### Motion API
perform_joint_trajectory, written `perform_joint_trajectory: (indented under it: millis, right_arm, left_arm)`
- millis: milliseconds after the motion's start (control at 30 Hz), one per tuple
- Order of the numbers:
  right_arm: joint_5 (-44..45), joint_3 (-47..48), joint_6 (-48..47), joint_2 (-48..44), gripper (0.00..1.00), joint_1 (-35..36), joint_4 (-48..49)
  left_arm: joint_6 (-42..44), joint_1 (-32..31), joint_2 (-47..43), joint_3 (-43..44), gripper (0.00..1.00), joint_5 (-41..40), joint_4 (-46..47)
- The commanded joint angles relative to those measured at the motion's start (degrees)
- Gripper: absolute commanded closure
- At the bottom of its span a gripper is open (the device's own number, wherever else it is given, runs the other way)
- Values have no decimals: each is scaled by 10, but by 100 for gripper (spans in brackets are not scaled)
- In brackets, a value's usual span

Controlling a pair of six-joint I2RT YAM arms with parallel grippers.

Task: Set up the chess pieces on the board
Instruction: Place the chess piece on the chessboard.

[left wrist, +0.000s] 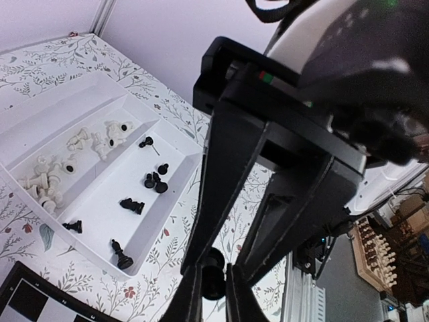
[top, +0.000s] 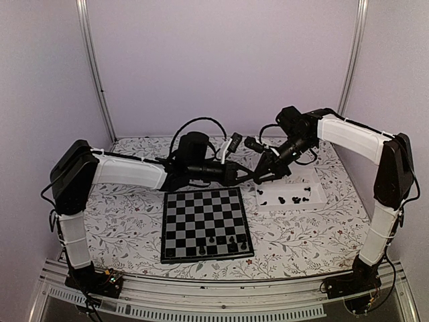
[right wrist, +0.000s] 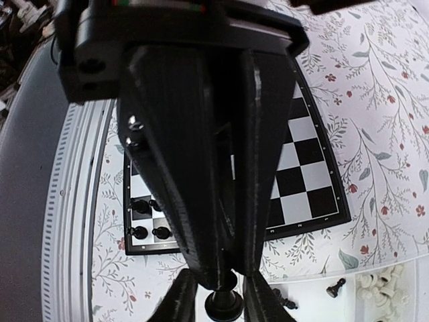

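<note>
My two grippers meet in the air between the board (top: 194,225) and the white tray (top: 318,182). The left gripper (left wrist: 213,272) (top: 249,176) is shut on a black chess piece (left wrist: 213,276). The right gripper (right wrist: 220,288) (top: 263,176) straddles the same piece (right wrist: 223,305), its fingers slightly apart from the base, open. Several black pieces (right wrist: 149,220) stand in one near corner of the board (right wrist: 301,174). In the tray (left wrist: 40,114), white pieces (left wrist: 74,144) lie in one compartment and black pieces (left wrist: 151,181) in the other.
A floral cloth (top: 120,208) covers the table. A metal rail (top: 221,305) runs along the near edge. Cables (top: 201,124) loop above the left arm. A second chess set (left wrist: 377,249) sits off the table to the right.
</note>
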Motion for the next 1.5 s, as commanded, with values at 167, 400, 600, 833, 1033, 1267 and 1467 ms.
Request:
perform_joint_trajectory:
  millis: [167, 400, 600, 833, 1033, 1267, 1467]
  right_arm:
    - [53, -21, 59, -70, 48, -9, 78]
    - [137, -62, 124, -111, 1, -34, 191]
    - [253, -63, 203, -131, 1, -79, 270]
    - [256, -156, 300, -81, 9, -141, 291]
    - [141, -294, 226, -144, 4, -152, 366]
    - [116, -344, 196, -179, 4, -152, 397]
    - [78, -341, 190, -176, 4, -153, 385]
  left_arm:
    - [135, 16, -84, -17, 91, -72, -188]
    - [227, 2, -193, -68, 91, -131, -370]
    - [260, -25, -254, -102, 91, -164, -449]
    - [324, -81, -256, -108, 91, -171, -502]
    - [356, -113, -231, -111, 91, -190, -543]
    - [346, -143, -207, -117, 92, -200, -533]
    - [338, -162, -177, -100, 91, -212, -528]
